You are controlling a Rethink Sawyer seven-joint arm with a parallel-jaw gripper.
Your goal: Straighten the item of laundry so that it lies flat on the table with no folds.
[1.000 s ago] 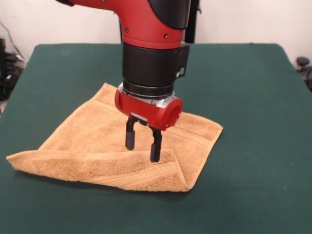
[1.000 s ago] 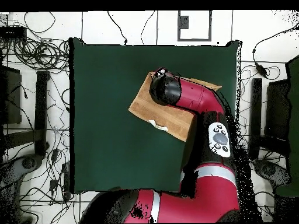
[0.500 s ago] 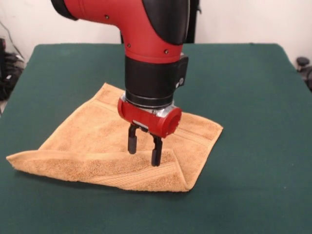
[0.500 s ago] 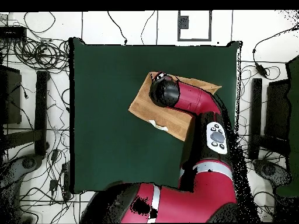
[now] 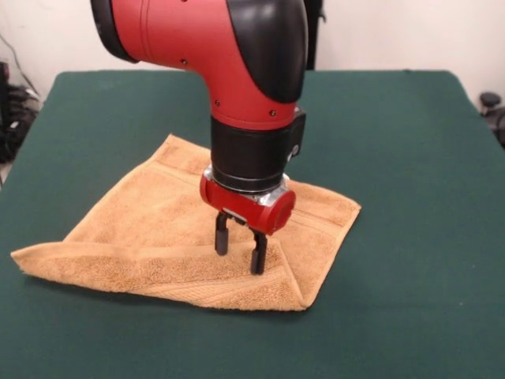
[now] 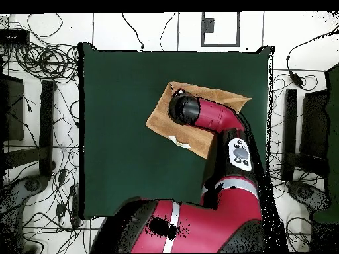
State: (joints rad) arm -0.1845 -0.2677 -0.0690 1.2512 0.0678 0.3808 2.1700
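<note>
Laundry here is one orange-tan terry towel (image 5: 158,229) lying on the dark green tabletop (image 5: 410,158), a little left of the middle in the front view and nearer the near edge than the far one. It is not flat: the near edge is turned over onto itself in a thick folded band that runs from the left corner to the near right corner, with the woven border stripes showing along it. The far corner and the right corner lie spread on the cloth top. In the overhead view the towel (image 6: 162,116) shows as a slanted shape partly covered by the arm, with a small white tag (image 6: 173,139) at one edge.

The red and black arm (image 5: 245,63) comes straight down over the towel's right half. Its end effector (image 5: 238,260) points downward with the two black fingers (image 5: 258,254) spread apart, a clear gap between them and nothing gripped. The fingertips sit at the towel's surface on the folded band; whether they press into the terry cannot be told.

No containers show on the tabletop.
</note>
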